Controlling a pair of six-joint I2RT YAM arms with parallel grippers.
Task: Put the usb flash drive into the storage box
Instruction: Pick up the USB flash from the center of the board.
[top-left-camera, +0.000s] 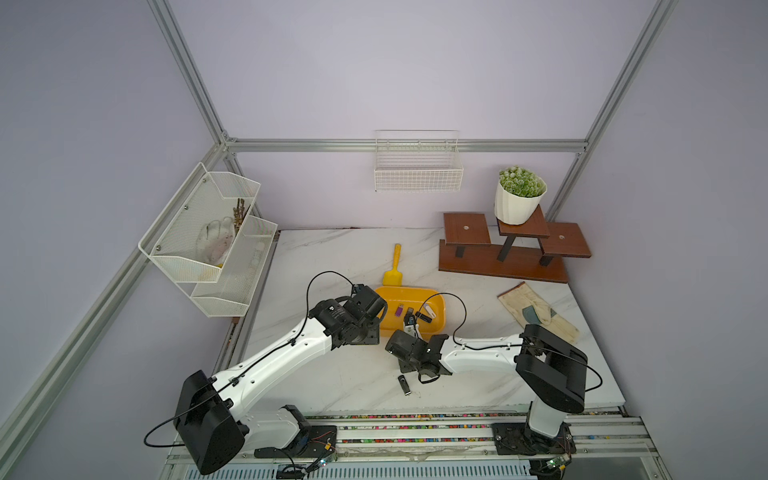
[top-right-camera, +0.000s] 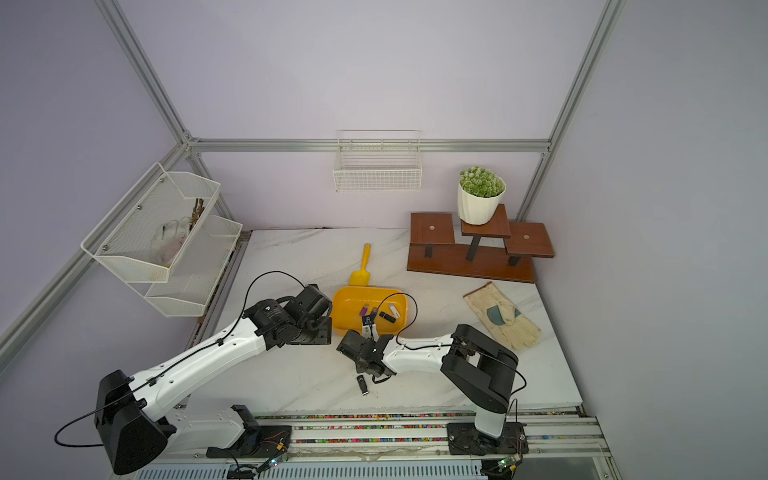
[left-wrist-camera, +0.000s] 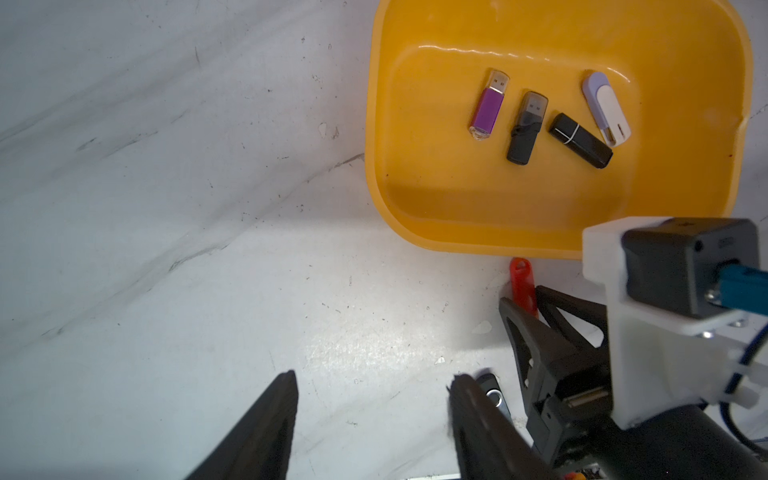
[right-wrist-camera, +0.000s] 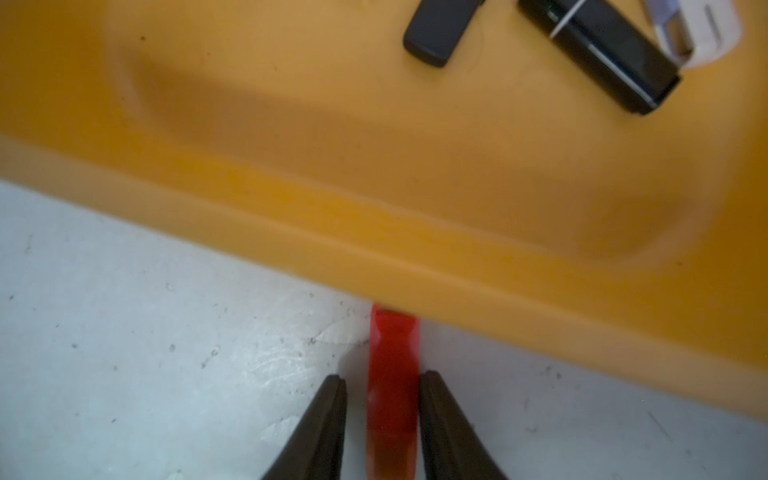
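**Red drive between the right fingers, just outside the box**

Top views first. The storage box (top-left-camera: 397, 296) lies mid-table (top-left-camera: 357, 378), and the right gripper (top-left-camera: 410, 323) noses in at its 6 o'clock rim, fingers aimed at about 12 o'clock. The gripper hides the red drive here. A black swivel drive (top-right-camera: 363, 384) lies flat at 6 o'clock from that wrist. The left arm (top-left-camera: 282, 357) waits at the box's 8 o'clock.

Over to the left wrist view: there's the usb flash drive (left-wrist-camera: 521, 286), red, flat on the table outside the box, flanked by the right gripper's fingers. The left gripper (left-wrist-camera: 374, 376) is spread wide over bare marble, holding nothing. Four other drives (left-wrist-camera: 525, 129) lie in the box.

Right wrist view now. The drive's long axis runs in line with the fingers, its far end pointing straight at the box's rim, right up against it. One finger meets the drive's edge; a sliver of table shows beside the other, so these jaws are parted, not clamped.
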